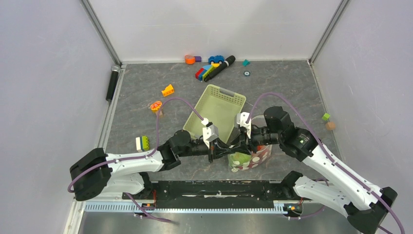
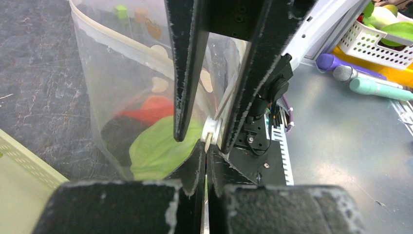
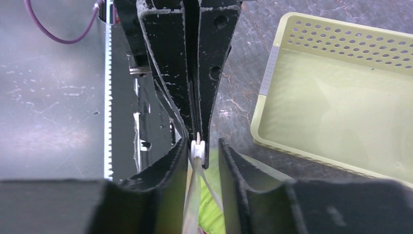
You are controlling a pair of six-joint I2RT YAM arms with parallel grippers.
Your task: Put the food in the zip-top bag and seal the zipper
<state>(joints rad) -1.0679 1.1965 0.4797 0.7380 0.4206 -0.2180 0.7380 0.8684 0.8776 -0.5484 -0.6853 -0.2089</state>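
The left arm [image 1: 136, 163] and the right arm [image 1: 321, 158] both reached inward from the near edge. They met well above the table, fingers pointing at each other tip to tip. The left gripper [image 2: 205, 152] was pinched flat on the zipper [image 2: 112, 41], with the thin strip caught between its pads. The right gripper [image 3: 202, 146] stood narrowly apart, one finger on each side of a white slider [image 3: 197, 147] and not clamped on it. The left hand's closed fingertips sat directly ahead of the slider.

The zip-top bag [image 1: 249, 160] hung below the right wrist, just past the left fingertips. A pale green basket [image 1: 221, 92] lay just beyond both hands, and building blocks [image 1: 209, 72] lay well beyond it.

The left wrist view looked into the bag, showing a green cabbage [image 2: 156, 151] with a red-orange piece [image 2: 153, 109] behind it. Both wrist views showed the slim gaps beside the slider.
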